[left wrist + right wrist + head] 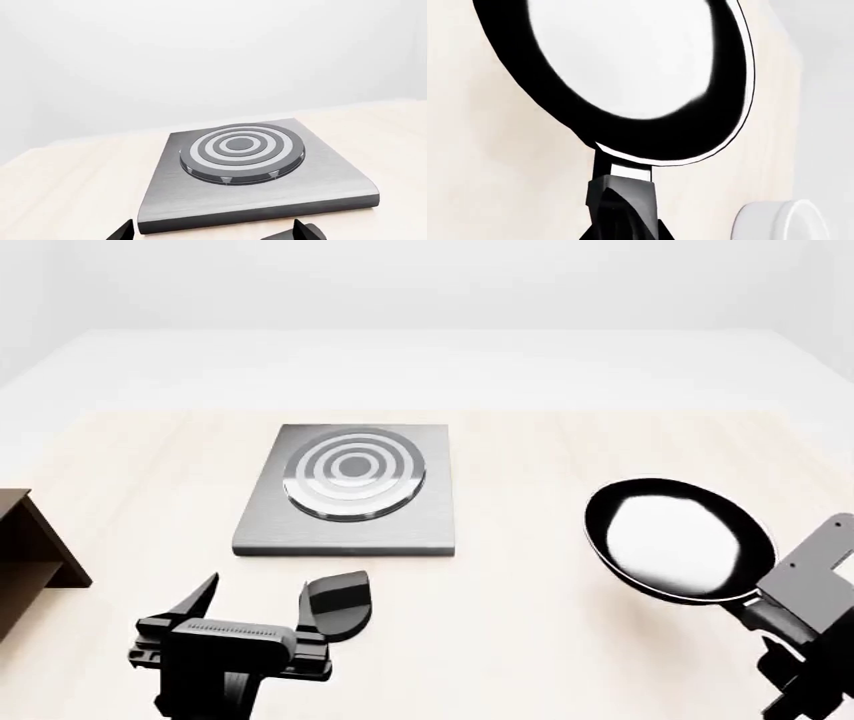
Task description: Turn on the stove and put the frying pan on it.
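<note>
Stove, a flat square grey metal plate (350,492) with a round burner of concentric rings (352,473), lies on the pale wooden table (534,640) at 12 o'clock in the head view. Left gripper (263,602), black, fingers spread with nothing between them, hovers just short of the plate's near edge. Round black frying pan (678,537) with glossy inside and thin pale rim sits at 3 o'clock, well apart from the stove. Right gripper (620,200) is pinched on the pan's black handle (624,172). White round object (780,220) lies near the handle; dark brown wooden shelf (30,545) at 9 o'clock.
</note>
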Motion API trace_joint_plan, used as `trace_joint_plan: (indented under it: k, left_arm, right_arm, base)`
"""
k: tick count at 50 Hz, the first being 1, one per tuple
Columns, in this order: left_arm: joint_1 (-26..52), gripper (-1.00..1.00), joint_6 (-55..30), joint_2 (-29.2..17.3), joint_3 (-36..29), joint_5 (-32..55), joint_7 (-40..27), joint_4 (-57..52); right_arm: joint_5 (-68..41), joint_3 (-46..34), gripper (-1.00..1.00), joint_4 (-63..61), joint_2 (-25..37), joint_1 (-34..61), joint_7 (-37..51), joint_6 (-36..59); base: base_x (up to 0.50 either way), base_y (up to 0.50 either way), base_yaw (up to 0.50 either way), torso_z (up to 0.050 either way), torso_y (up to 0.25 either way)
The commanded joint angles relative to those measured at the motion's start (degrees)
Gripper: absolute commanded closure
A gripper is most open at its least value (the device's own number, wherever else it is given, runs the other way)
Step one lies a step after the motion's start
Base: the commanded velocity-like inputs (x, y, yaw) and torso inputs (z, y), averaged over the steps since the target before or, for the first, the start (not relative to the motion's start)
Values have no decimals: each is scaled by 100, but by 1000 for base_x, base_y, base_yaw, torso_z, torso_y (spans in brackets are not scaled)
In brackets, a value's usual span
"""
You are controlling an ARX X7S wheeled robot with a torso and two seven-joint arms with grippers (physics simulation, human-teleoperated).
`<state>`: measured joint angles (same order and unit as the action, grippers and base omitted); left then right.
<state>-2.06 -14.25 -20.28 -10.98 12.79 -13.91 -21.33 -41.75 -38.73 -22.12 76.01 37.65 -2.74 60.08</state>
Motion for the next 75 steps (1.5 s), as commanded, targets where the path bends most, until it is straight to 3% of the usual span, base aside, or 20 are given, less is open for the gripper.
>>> trace_joint_plan:
  k: [1,11,35,55,75]
  left_arm:
    - [1,-100,6,-18,-3,28,-10,-2]
    - [5,-100,-9,-37,-14,44,-22,-17]
    - [-29,-100,234,-25,-3,115,-4,93]
    - [-24,-100,277,-43,-15,134,-25,153]
    - [-33,-100,316,-62,-35,144,-56,166]
  right_arm:
    - [730,135,100,-387,-163,1153,-340,474]
    - [1263,-194,100,-300,-715,1908,-744,706]
    - [1830,-474,100,709,-2392,2995,-931,69]
    - [2227,-890,100,1412,-3209,3431,-948,-168]
    - [2496,-1099,100,2658,-4516,3611,-690,-697]
  base:
    - [0,0,3,0,0]
    - [0,0,0,0,1]
    - [0,0,0,0,2]
    - [0,0,0,0,2]
    - [0,0,0,0,2]
